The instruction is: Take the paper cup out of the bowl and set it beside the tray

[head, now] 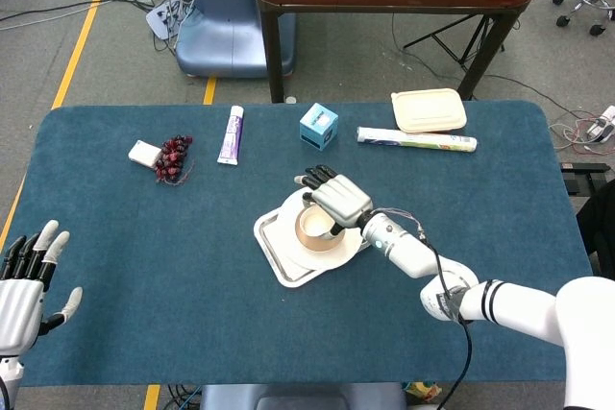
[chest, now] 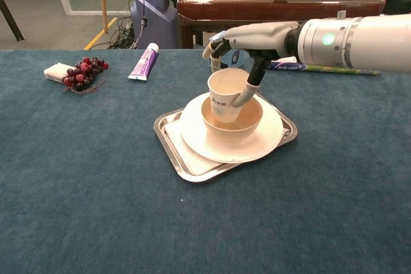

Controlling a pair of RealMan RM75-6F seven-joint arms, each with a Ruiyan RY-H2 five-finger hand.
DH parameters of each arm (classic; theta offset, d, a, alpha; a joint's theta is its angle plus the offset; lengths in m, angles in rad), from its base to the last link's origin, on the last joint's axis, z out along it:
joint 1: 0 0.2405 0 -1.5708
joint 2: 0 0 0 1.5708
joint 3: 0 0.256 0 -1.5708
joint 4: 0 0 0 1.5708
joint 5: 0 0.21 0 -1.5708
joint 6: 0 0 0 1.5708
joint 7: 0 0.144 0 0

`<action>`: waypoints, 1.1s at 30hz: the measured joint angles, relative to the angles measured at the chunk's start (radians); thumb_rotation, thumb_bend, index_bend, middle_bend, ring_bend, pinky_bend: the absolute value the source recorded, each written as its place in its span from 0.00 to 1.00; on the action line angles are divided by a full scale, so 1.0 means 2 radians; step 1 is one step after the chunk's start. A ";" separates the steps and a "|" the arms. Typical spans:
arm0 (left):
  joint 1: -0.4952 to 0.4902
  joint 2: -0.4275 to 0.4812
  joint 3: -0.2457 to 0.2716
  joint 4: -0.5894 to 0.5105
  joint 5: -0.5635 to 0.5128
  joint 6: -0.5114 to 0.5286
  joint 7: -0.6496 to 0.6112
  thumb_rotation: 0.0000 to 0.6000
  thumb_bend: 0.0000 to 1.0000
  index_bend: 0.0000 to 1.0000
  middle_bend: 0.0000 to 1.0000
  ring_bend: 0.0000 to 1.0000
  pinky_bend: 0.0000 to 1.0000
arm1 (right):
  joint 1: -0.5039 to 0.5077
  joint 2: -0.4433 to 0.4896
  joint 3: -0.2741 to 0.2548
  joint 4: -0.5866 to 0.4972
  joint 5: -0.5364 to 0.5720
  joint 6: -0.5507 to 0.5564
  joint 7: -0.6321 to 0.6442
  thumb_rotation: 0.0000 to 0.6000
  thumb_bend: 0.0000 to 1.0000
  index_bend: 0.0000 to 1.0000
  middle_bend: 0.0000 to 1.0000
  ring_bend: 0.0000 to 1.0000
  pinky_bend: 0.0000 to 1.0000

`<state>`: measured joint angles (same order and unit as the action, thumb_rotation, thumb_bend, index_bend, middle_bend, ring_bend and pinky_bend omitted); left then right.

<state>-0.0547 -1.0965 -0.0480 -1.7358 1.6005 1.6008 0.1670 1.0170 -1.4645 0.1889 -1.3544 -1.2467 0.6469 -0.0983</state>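
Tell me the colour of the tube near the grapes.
White and purple squeeze tube; chest view shows it best.
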 measured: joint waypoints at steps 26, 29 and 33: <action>-0.007 -0.025 0.002 0.004 0.001 -0.011 0.052 1.00 0.34 0.00 0.00 0.00 0.00 | -0.101 0.210 -0.044 -0.219 -0.023 0.088 -0.025 1.00 0.19 0.44 0.13 0.00 0.00; -0.007 -0.027 0.004 0.003 0.006 -0.011 0.057 1.00 0.34 0.00 0.00 0.00 0.00 | -0.122 0.222 -0.059 -0.230 -0.048 0.106 -0.021 1.00 0.19 0.44 0.13 0.00 0.00; -0.007 -0.029 0.007 0.002 0.011 -0.011 0.062 1.00 0.34 0.00 0.00 0.00 0.00 | -0.148 0.230 -0.078 -0.233 -0.075 0.127 -0.013 1.00 0.19 0.44 0.13 0.00 0.00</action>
<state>-0.0690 -1.1545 -0.0347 -1.7323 1.6231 1.5791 0.2912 0.7206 -1.0055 0.0325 -1.8213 -1.3968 0.9004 -0.1240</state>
